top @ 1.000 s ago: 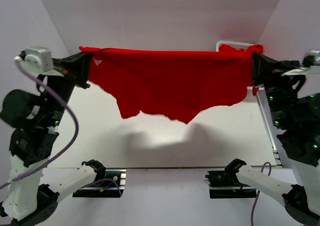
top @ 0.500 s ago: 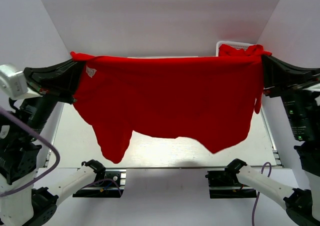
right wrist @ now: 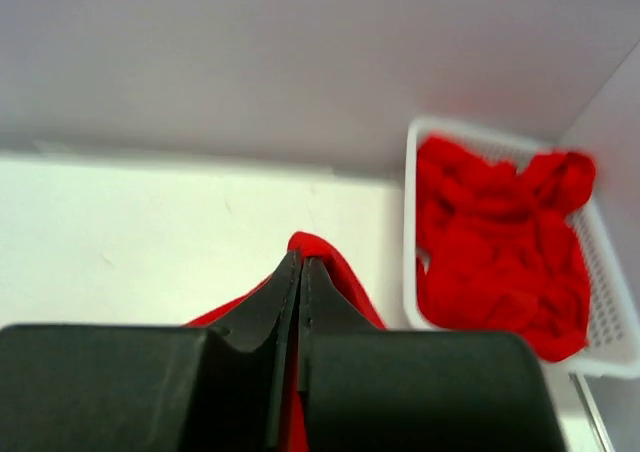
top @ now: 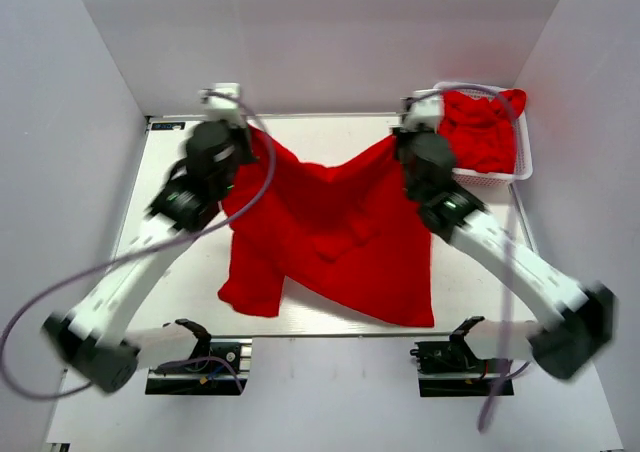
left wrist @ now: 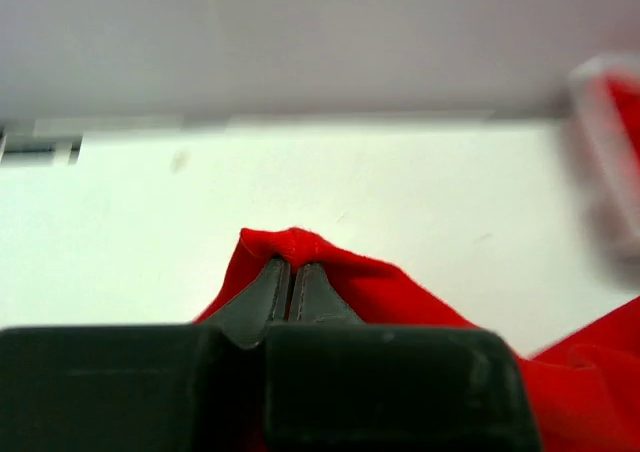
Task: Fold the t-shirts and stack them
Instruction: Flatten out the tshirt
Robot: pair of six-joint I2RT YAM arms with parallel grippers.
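One red t-shirt (top: 335, 227) is out over the middle of the desk (top: 330, 137), pinched at two top corners. The top edge sags in a dip between the corners. The rest spreads toward the near edge, wrinkled, one sleeve bunched at near left (can't tell how much actually lies flat on the desk).

Left fingers (left wrist: 280, 277) are pressed together on a small peak of red cloth at the shirt's far-left corner. The wrist view shows the fold poking up just past the tips. Right fingers (right wrist: 291, 272) are the same, clamped tight on the far-right corner, with cloth sticking out above the tips.

Other red t-shirts (top: 485, 132) are heaped in a white lattice basket (top: 487, 178) at the far right of the desk, just beside the right fingers' corner.
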